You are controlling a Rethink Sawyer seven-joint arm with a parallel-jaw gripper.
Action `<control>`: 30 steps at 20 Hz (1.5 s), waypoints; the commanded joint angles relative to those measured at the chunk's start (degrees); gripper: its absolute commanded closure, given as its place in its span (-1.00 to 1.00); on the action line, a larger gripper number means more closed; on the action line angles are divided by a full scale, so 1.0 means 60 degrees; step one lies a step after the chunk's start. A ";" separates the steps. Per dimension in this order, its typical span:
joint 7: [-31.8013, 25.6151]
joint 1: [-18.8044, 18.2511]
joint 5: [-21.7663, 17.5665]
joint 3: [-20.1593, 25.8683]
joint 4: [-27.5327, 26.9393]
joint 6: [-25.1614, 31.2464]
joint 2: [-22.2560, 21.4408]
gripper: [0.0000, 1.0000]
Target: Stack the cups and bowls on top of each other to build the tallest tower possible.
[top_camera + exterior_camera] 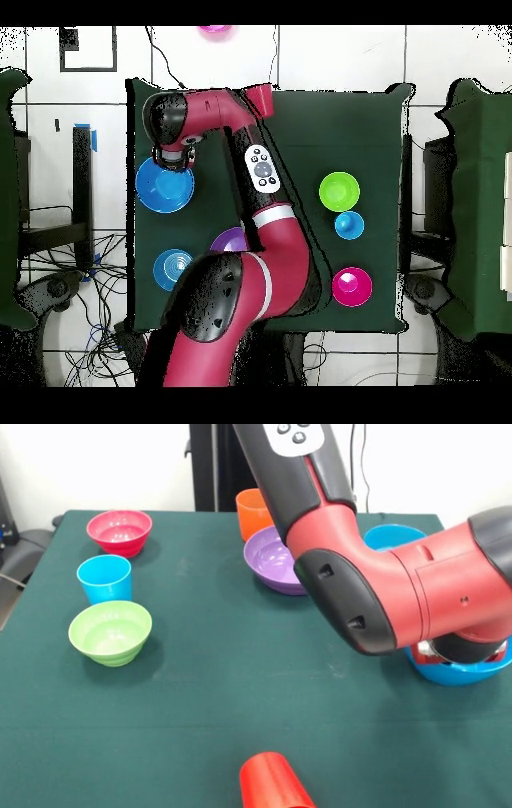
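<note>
My gripper hangs over a large blue bowl at the table's side; in the front view my arm's elbow and wrist hide it above that same blue bowl. A purple bowl sits mid-table with an orange cup behind it and a second blue bowl beside it. On the other side, a pink bowl, a light blue cup and a lime green bowl stand in a row. A red cup sits at the near edge. No stacked tower shows.
My arm stretches low across the right half of the table, covering part of the purple bowl. Chairs stand at both sides of the green table. Something pink lies beyond the table's edge in the overhead view.
</note>
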 commanded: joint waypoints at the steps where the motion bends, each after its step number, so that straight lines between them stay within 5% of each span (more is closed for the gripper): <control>1: 0.1629 0.0411 -0.0216 -0.1069 -0.0513 -0.0945 0.0884 1.00; 8: 0.1515 0.0663 -0.0078 -0.1148 -0.1244 -0.0842 0.1451 1.00; 16: 0.1703 0.0938 -0.0256 -0.1800 -0.1124 -0.1642 0.1163 1.00; 30: -0.0412 0.1182 -0.0970 -0.2218 -0.2071 -0.2064 0.1220 1.00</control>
